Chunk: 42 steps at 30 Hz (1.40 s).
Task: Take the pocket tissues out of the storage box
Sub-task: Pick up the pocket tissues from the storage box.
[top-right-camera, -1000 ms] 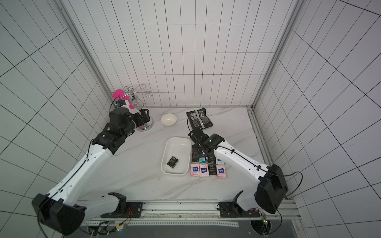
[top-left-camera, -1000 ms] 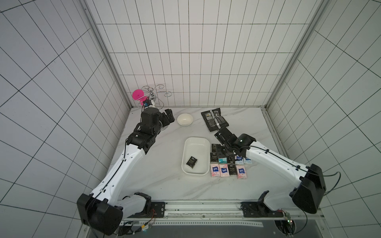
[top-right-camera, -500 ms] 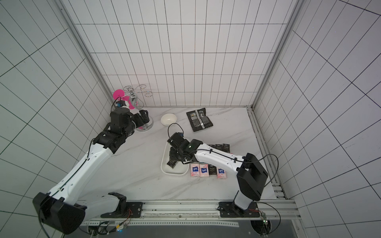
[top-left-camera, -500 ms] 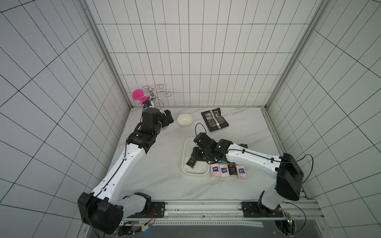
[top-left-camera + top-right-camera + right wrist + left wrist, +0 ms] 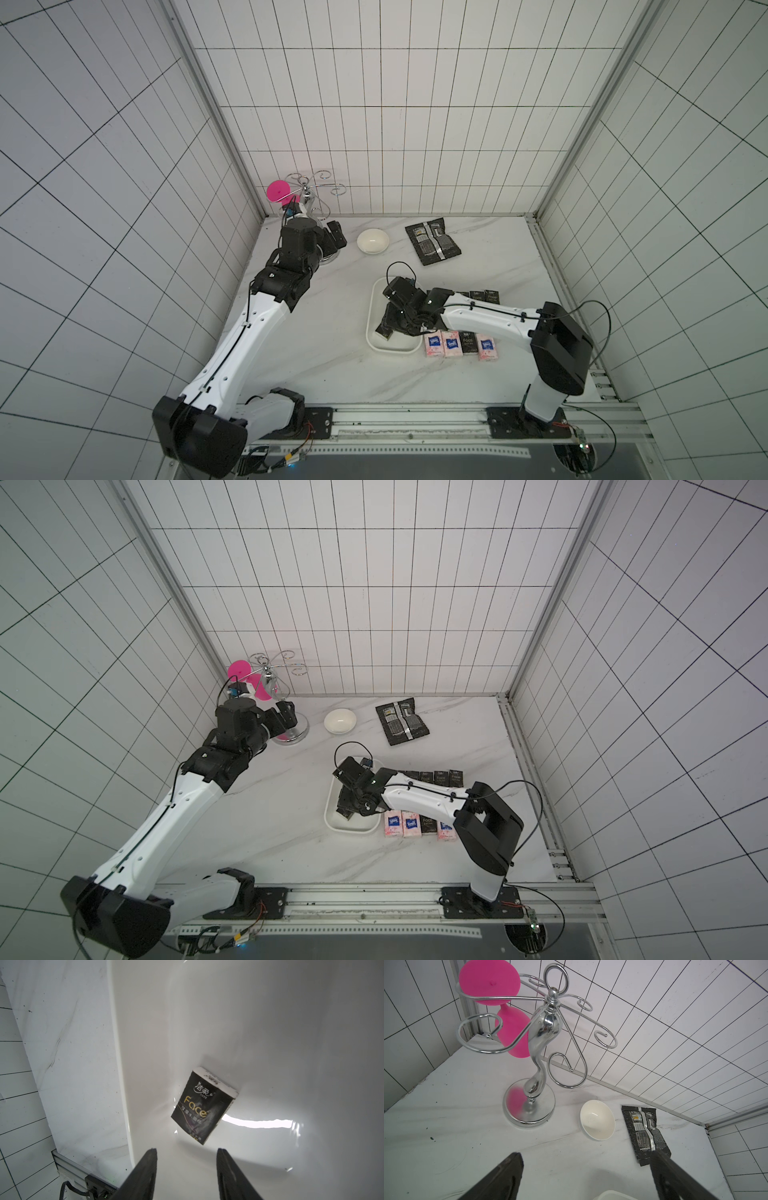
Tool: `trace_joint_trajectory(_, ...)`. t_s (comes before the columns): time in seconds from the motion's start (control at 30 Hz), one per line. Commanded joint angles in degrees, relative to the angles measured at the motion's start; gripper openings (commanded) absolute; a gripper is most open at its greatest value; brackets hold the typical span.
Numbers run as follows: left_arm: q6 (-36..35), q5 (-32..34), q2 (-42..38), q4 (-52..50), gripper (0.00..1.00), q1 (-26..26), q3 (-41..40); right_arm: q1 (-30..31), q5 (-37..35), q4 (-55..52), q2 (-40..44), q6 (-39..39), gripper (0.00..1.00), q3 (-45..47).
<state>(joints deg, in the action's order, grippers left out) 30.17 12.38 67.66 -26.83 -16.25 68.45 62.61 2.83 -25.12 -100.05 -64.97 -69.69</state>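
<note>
1. Right wrist view gives me what no other camera does: the black Face packet lies label-up on the floor of the storage box, close to one long wall. It's the only thing in there.
2. My right gripper is released, jaws apart with nothing between them. The packet sits just ahead of the fingertips and touches neither.
3. In both top views that same packet is almost hidden under the gripper body, so I can't judge the gap from up there.
4. The top views do show what the wrist misses. Back along my forearm, just outside the box wall, a row of four packets lies edge to edge, three pink and one black. On the forearm's other side is a line of black packets, partly covered by the arm.
5. Left wrist view: my left gripper is released too, jaws wide over bare table. Ahead of it stands the chrome rack with a pink cup hung upside down. Beside the rack is the white bowl, bare inside, and beyond one finger the foil pouch lies flat.
6. Against a second ago, the right gripper was over the packets outside the box and has now swung across into it. The boxed packet lies where it was, and the left arm has shifted slightly to the left.
</note>
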Motion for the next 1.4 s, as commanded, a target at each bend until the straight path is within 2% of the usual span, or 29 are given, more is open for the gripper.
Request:
trace_joint_trajectory(0.0, -0.21, -0.62, -0.99, 0.81, 0.99, 0.52, -0.66, -0.68, 0.92, -0.63, -2.05, -1.48, 0.5, 2.16)
trace_joint_trajectory(0.47, -0.11, -1.11, -0.12, 1.49, 0.99, 0.69, -0.42, -3.08, 2.07, 2.17, -7.64, -1.71, 0.48, 1.97)
trace_joint_trajectory(0.53, -0.07, -1.11, 0.02, 1.51, 0.98, 0.67, -0.42, -3.51, 2.27, 2.62, -8.68, -1.53, 0.44, 1.4)
trace_joint_trajectory(0.67, -0.33, -1.07, 0.22, 1.45, 0.99, 0.78, -0.25, -4.09, 2.29, 3.58, -9.64, -0.96, 0.28, 0.67)
trace_joint_trajectory(0.8, -0.43, -0.98, 0.19, 1.34, 0.98, 0.86, 0.0, -4.86, 2.18, 3.92, -9.57, -0.42, 0.16, 0.62)
trace_joint_trajectory(1.0, -0.32, -1.04, 0.33, 1.43, 0.99, 0.87, 0.2, -5.41, 1.63, 3.87, -7.33, 1.44, 0.02, 0.81)
trace_joint_trajectory(1.37, -0.37, -1.23, 0.92, 1.52, 0.99, 0.96, 0.81, -8.02, -2.59, -5.09, 3.97, 13.86, 0.0, -0.53)
